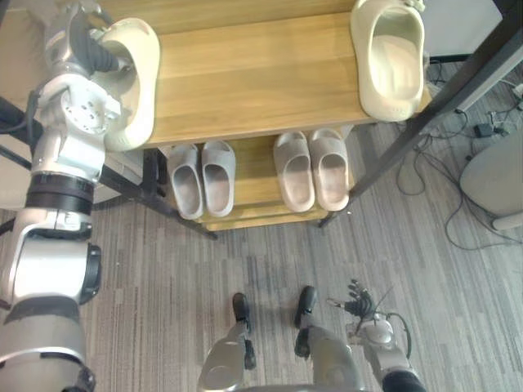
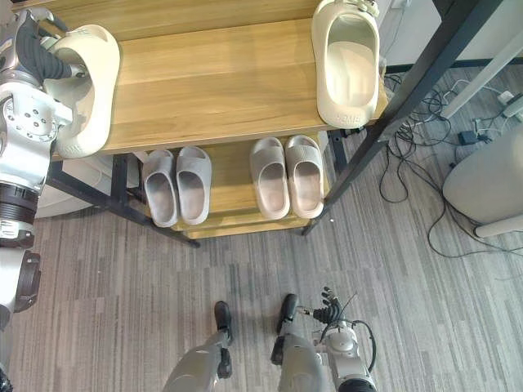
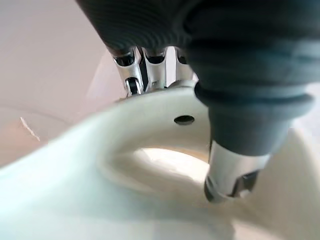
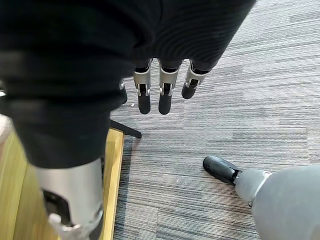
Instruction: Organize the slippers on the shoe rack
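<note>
Left wrist view shows left hand [image 3: 232, 172] pinching the 9 o'clock slipper [image 1: 140, 77]; shallow grip risks dropping it; right hand [image 4: 161, 92] slack-fingered.

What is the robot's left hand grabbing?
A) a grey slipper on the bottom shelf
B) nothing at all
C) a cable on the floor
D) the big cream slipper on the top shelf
D: the left hand pinches the rim of the cream slipper between fingers and thumb, at the left end of the top shelf.
</note>
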{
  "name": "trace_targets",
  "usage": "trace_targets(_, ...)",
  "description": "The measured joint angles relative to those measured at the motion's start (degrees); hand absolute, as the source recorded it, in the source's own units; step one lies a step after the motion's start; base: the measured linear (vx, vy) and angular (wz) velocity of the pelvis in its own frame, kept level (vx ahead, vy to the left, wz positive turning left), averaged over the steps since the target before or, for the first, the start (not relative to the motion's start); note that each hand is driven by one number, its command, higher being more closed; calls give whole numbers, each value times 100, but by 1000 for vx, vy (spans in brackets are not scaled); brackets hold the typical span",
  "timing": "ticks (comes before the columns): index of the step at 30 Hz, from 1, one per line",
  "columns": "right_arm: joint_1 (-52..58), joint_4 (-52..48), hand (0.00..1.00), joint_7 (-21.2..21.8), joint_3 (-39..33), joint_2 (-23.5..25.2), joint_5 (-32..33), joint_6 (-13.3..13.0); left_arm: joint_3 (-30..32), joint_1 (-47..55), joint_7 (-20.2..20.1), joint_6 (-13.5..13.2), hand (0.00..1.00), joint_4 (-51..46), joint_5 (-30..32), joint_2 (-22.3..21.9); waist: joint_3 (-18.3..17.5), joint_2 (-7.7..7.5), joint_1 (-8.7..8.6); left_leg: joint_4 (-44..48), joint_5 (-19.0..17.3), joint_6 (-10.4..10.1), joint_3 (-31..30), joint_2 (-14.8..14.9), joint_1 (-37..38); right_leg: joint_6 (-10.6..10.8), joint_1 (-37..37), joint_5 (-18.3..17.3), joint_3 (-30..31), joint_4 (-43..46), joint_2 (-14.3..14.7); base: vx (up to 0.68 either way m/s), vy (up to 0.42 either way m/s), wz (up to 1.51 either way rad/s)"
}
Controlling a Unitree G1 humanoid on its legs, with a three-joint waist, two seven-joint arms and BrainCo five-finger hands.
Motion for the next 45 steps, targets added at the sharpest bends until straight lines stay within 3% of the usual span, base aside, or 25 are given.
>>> trace_targets(9, -5, 2, 0, 4, 3, 16, -2, -2, -132, -79, 1, -60, 100, -16, -26, -39, 7, 17, -18, -16, -1, 1, -37, -26, 87, 22, 188, 88, -34, -201, 16, -7, 7, 2)
trace_targets(21, 30, 11, 0, 6, 60, 20, -17, -22, -174, 100, 17, -98, 100, -633, -139, -523, 2, 23, -24, -32, -18, 23, -71, -64, 217, 49, 405, 173, -63, -388, 8, -47, 32, 1)
trace_targets(34, 37, 15, 0, -14, 53, 21, -17, -45, -626, -351, 168, -221, 100, -657, -410, -1215, -22, 25, -276, -113, -16, 30, 77, -119, 283, 75, 387, 289, 89, -461, -6, -41, 44, -6)
trace_targets(41, 27, 47, 0, -94, 49, 28, -27, -53, -635, -714, 317, -224, 100, -159, -476, -1333, -152, 30, -365, -118, -39, 45, 337, -116, 178, 83, 137, 356, 343, -462, 5, -46, 51, -20)
trace_targets(45, 15, 132, 0, -149, 17, 37, -29, -52, -635, -859, 375, -217, 100, 144, -522, -1390, -168, 22, -515, -117, -69, 73, 418, -136, 184, 104, 89, 389, 444, -461, 1, -29, 45, -14)
